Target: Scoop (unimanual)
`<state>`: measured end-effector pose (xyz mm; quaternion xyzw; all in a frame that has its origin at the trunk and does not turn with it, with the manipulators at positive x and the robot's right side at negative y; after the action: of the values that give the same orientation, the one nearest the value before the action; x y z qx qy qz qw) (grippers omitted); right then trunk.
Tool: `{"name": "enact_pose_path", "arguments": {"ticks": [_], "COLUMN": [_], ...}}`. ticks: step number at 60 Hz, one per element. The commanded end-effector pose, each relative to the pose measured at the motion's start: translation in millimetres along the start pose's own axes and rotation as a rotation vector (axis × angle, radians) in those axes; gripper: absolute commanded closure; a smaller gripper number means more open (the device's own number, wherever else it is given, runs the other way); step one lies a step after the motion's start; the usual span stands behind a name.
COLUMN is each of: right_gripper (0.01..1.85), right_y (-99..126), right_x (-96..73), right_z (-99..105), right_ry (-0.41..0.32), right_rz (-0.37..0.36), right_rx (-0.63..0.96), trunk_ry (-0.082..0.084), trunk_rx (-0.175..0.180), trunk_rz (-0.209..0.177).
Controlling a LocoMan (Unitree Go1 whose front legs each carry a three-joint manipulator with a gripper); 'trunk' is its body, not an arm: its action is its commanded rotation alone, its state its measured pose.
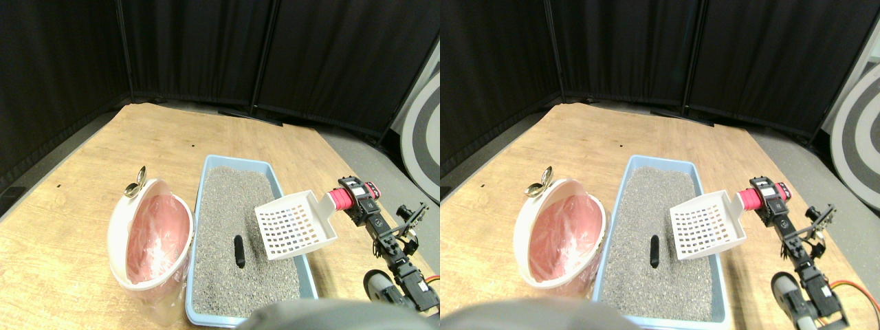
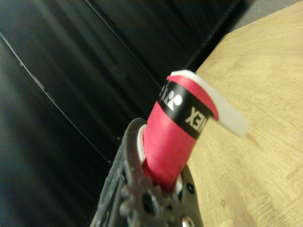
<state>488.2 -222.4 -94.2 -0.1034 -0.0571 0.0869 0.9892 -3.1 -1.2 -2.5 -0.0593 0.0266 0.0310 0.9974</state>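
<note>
Wooden table [image 1: 82,179] with blue litter box [image 1: 206,172].
Right pincer [image 1: 347,198] pinches the white scoop [image 1: 295,223] by its pink handle, above the litter.

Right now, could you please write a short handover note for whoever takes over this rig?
Right hand: grips the white scoop by its pink wrapped handle.
Scoop: empty, raised over the right side of the blue litter tray.
Dark lump: lies on the litter mid-tray, not yet scooped.
Pink-lined bin: stands left of the tray.
Left: scoop the lump, tip it into the bin.
</note>
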Motion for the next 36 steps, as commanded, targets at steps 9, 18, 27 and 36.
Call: {"name": "enact_pose_path", "arguments": {"ticks": [9, 18, 27, 36], "right_gripper": [1.80, 1.80, 1.80, 1.80], "right_y": [1.2, 5.3, 9.9, 18.5], "right_x": [17.5, 24.6, 30.5, 35.7], "right_z": [16.3, 16.8, 19.0, 21.9], "right_ry": [-0.058, -0.027, -0.026, 0.003], "right_rz": [0.051, 0.050, 0.065, 0.073], "right_rx": [-0.108, -0.130, -0.191, -0.240], "trunk_ry": [0.015, 0.015, 0.015, 0.017], "trunk_rx": [-0.034, -0.047, -0.057, -0.065], "trunk_rz": [0.051, 0.068, 0.083, 0.099]}}
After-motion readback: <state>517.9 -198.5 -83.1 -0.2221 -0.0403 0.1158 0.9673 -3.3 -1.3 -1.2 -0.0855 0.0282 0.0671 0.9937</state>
